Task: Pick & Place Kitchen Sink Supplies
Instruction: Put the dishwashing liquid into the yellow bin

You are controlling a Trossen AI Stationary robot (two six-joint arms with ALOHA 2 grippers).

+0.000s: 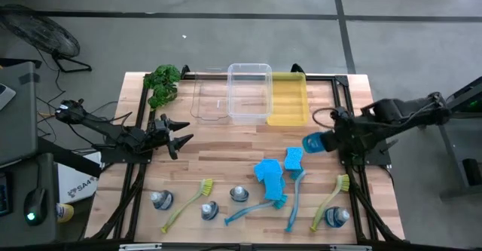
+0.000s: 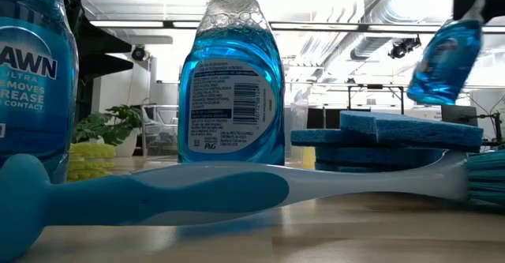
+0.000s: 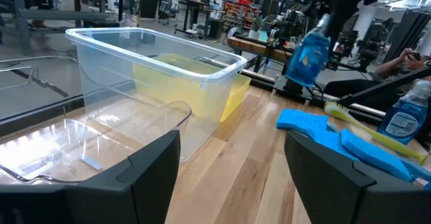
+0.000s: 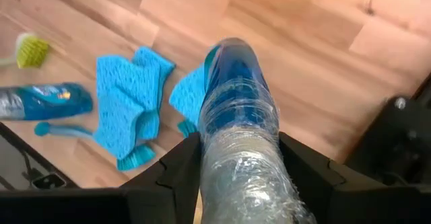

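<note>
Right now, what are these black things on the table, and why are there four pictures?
They are two robot arms, each ending in a two-finger gripper. One picture looks down from above, one sits low at table height, and one camera rides on each wrist. The right gripper is shut on a bottle of blue soap, lifted off the table; its wrist camera shows the fingers squeezing the bottle's neck. The left gripper waits open at the left side. On the wood lie sponges, brushes and more bottles. At the back stand a clear bin, a yellow bin and a plant.
</note>
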